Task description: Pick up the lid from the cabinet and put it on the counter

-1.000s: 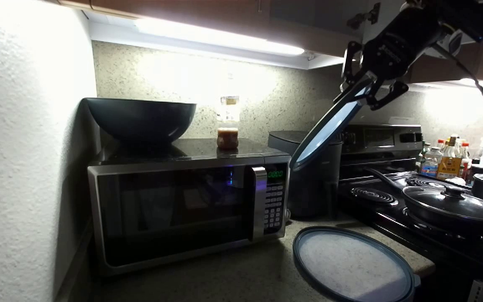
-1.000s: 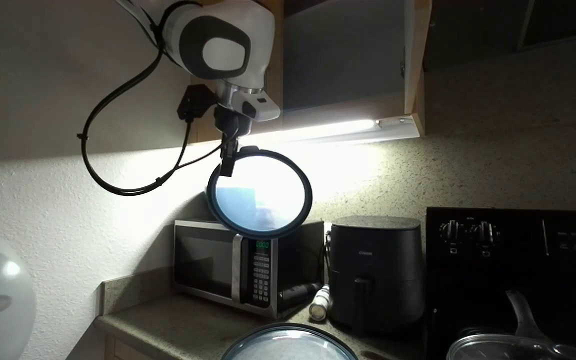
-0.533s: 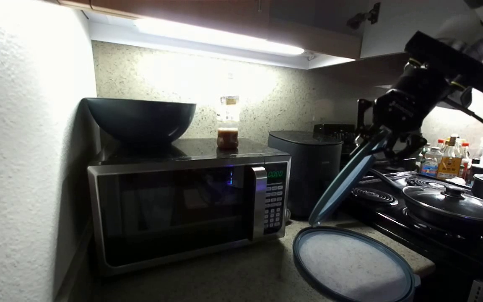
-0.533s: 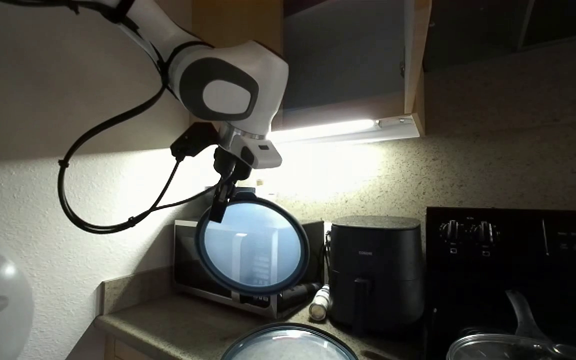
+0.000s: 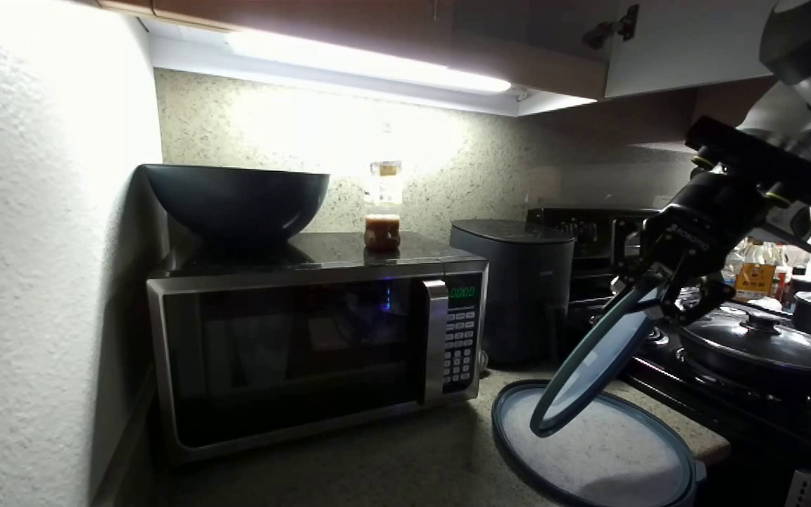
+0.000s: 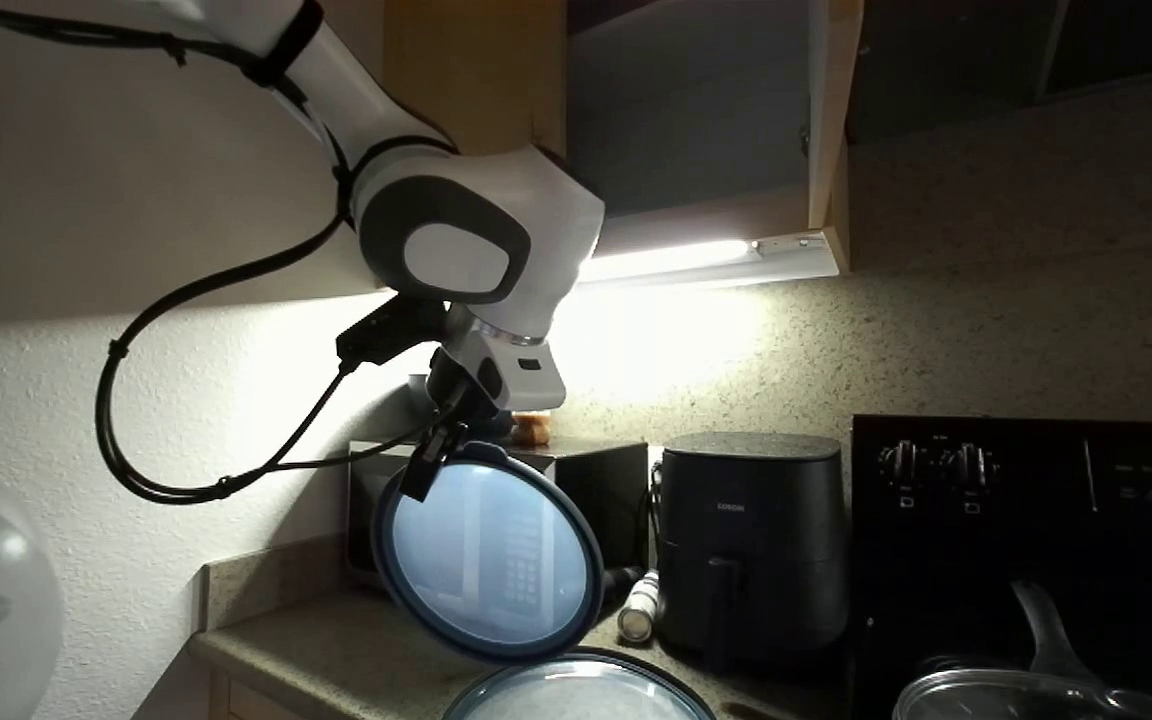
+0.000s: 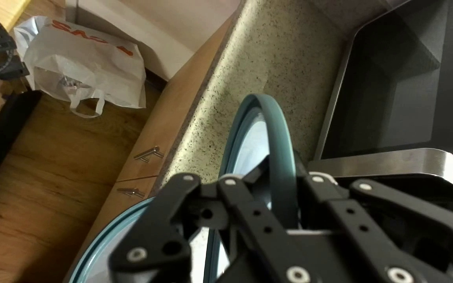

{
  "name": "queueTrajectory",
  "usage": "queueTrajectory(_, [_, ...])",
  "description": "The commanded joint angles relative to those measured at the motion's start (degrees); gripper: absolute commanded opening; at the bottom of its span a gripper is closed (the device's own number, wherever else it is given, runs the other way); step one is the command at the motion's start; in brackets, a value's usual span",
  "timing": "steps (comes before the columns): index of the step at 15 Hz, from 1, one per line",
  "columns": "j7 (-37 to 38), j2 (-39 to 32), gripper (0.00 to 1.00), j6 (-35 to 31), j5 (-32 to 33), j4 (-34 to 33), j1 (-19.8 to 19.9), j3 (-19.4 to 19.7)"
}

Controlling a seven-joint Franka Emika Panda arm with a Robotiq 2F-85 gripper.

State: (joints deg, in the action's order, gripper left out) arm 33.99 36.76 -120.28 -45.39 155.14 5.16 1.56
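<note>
Counter [image 5: 405, 458] runs under microwave [image 5: 293, 352]; gap beside it, then tilted lid [image 5: 595, 362] held above counter, lower edge by second lid [image 5: 610, 451], touching or not we cannot tell; our gripper [image 5: 639, 299] clamps upper rim; stove [image 5: 757, 426] edge beyond.

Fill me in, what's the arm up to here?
The robot arm has a large round lid gripped near its upper edge in the pincer. The job is cabinet to counter: the lid is out of the open cabinet, hanging steeply tilted near the microwave, and not yet laid on the counter. A near-identical disc lies lower down; I can't tell whether the two touch.
</note>
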Motion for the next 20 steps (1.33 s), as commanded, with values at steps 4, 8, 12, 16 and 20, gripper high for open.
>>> queueTrajectory(4, [-1.9, -1.6, 0.06, 0.3, -1.4, -1.0, 1.2, -0.2])
queueTrajectory(8, [-3.2, -6.3, 0.06, -0.8, -2.3, -1.9, 2.9, 2.3])
queueTrajectory(12, [-3.5, -10.5, 0.06, -1.0, -3.0, -3.9, 4.0, 3.8])
queueTrajectory(16, [-2.5, -12.8, 0.40, -0.9, -1.1, -6.4, 4.1, 3.0])
queueTrajectory(20, [-2.4, -14.1, 0.66, -0.5, -0.8, -8.1, 3.7, 2.4])
